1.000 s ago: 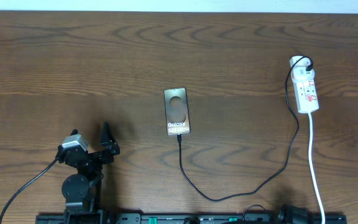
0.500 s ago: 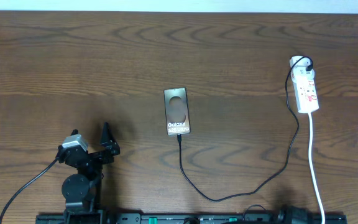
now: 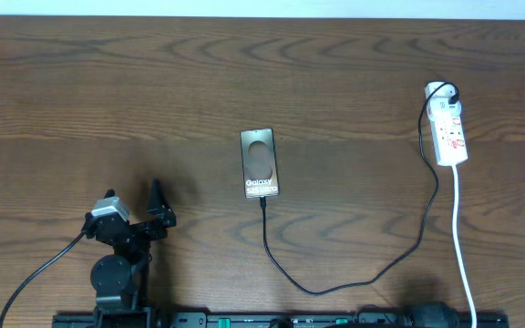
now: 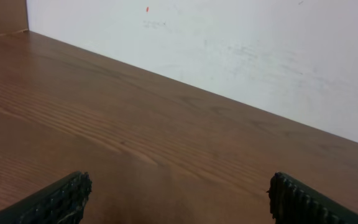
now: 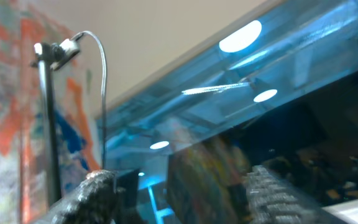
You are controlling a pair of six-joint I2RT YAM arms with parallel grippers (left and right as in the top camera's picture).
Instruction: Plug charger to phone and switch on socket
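On the socket (image 3: pixel 450 133), switch positions are too small to tell.

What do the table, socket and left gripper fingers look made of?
The table looks like wood or wood-look laminate: brown, visible grain, low sheen. The socket is probably moulded plastic: smooth, uniform white. The fingers of the left gripper are black and ribbed: rubber or textured plastic, unclear which.

Dark brown wooden bench (image 3: pixel 354 91): smooth, fine grain, low satin sheen. Flat dark grey-brown rectangular phone (image 3: pixel 260 164): smooth, slightly glossy face. Narrow white power strip (image 3: pixel 450 135): smooth plastic, faintly shiny. Thin black charger cable (image 3: pixel 264 228): matt, rubbery-looking.
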